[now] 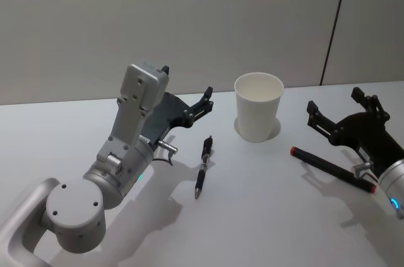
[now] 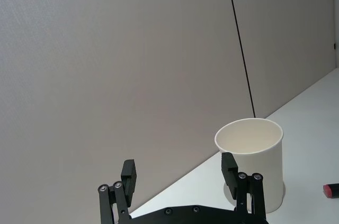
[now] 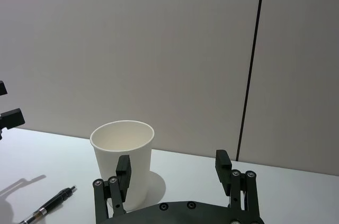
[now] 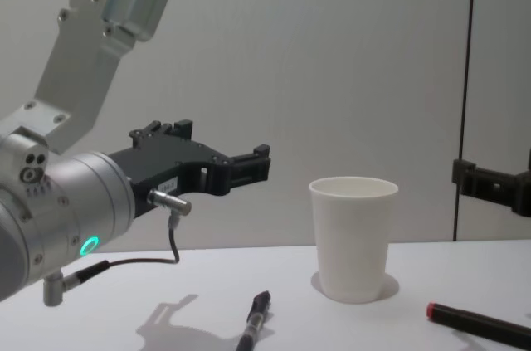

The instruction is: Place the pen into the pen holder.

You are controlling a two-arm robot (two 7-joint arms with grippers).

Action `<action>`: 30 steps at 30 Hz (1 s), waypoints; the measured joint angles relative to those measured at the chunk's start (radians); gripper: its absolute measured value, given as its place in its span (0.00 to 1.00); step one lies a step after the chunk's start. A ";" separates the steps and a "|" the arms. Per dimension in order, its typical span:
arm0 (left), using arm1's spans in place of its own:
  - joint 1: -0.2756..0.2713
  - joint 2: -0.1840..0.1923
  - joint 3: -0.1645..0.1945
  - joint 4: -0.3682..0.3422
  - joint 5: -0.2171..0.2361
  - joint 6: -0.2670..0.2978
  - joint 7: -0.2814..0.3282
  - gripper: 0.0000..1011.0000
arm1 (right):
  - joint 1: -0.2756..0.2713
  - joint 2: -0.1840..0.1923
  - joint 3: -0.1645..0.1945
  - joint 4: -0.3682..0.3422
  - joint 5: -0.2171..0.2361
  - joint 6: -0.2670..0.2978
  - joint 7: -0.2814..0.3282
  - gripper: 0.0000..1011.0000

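1. While the slim black pen (image 1: 202, 167) lies flat on the white tabletop (image 1: 265, 216), near the plain white paper cup (image 1: 258, 106), the left pincer (image 2: 178, 170) raised to its left and the right pincer (image 3: 172, 163) by a red-ended black marker (image 1: 331, 169) are both held spread, empty.
2. The light cup could be toppled if struck by a tilted pen.

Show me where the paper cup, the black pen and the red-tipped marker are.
paper cup (image 1: 258, 118), head view, its front wall.
black pen (image 1: 202, 168), head view, middle of its barrel.
red-tipped marker (image 1: 332, 170), head view, middle of its barrel.
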 joint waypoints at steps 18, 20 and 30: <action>0.000 0.000 0.000 0.000 0.000 0.000 0.000 0.99 | 0.000 0.000 0.000 0.000 0.000 0.000 0.000 0.99; 0.000 0.000 0.000 0.000 0.000 0.000 0.000 0.99 | 0.000 0.000 0.000 0.000 0.000 0.000 0.000 0.99; 0.000 0.000 0.000 0.000 0.000 0.000 0.000 0.99 | 0.000 0.000 0.000 0.000 0.000 0.000 0.000 0.99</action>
